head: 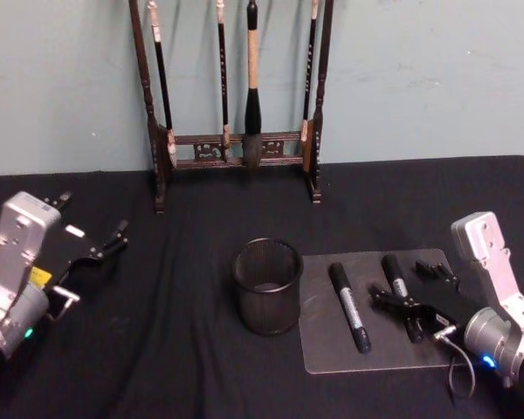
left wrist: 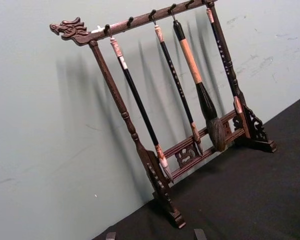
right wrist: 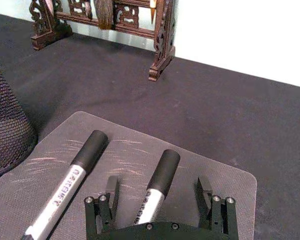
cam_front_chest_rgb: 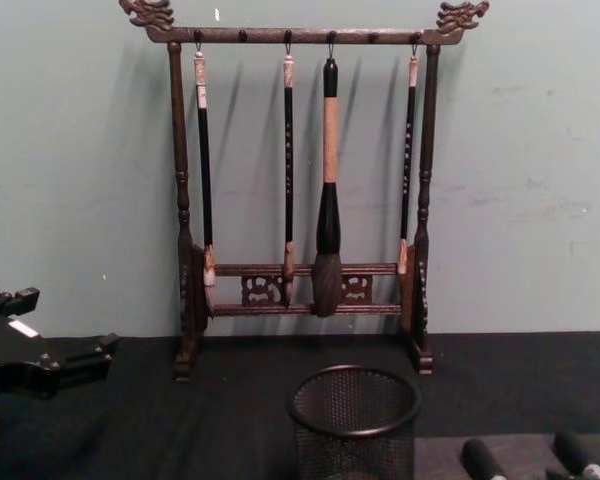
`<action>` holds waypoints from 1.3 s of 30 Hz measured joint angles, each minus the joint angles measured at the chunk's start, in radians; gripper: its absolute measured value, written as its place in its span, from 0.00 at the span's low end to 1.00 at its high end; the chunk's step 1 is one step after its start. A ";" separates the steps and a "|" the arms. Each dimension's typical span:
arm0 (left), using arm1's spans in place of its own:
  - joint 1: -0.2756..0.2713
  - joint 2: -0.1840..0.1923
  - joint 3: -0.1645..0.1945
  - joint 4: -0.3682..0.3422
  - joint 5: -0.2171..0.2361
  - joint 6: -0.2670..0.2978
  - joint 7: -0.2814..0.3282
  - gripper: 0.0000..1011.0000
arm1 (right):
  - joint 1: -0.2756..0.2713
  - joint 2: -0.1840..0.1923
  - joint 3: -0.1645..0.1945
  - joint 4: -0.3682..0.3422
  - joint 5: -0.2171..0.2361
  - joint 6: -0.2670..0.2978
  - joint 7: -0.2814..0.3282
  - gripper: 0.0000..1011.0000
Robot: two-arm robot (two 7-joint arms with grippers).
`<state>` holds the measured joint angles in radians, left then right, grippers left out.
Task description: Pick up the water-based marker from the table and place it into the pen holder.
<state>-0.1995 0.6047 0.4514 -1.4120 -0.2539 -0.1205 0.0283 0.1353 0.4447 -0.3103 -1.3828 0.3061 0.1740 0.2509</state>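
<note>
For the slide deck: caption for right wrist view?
Right gripper, jaws open, over one marker on the mat; second marker alongside.

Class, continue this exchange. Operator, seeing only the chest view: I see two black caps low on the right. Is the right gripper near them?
Observer: Yes. The right gripper is open around the black white-labelled marker farther from the round black wire-mesh pen holder.
Operator: What are they lying on?
Observer: A translucent grey rectangular mat on the matte black cloth table.
Operator: Anything inside the holder?
Observer: From the head view it looks empty.
</note>
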 joint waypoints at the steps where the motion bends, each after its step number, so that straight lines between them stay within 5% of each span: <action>1: 0.000 0.000 0.000 0.000 0.000 0.000 0.000 1.00 | 0.000 -0.002 0.002 0.001 -0.002 0.002 0.003 0.99; 33: 0.000 0.000 0.000 0.000 0.000 0.000 0.000 1.00 | -0.008 -0.028 0.034 0.009 -0.030 0.016 0.039 0.99; 39: 0.000 0.000 0.000 0.000 0.000 0.000 0.000 1.00 | -0.008 -0.028 0.033 0.009 -0.029 0.016 0.038 0.86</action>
<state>-0.1995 0.6047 0.4514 -1.4120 -0.2539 -0.1205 0.0283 0.1278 0.4168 -0.2774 -1.3742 0.2772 0.1899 0.2891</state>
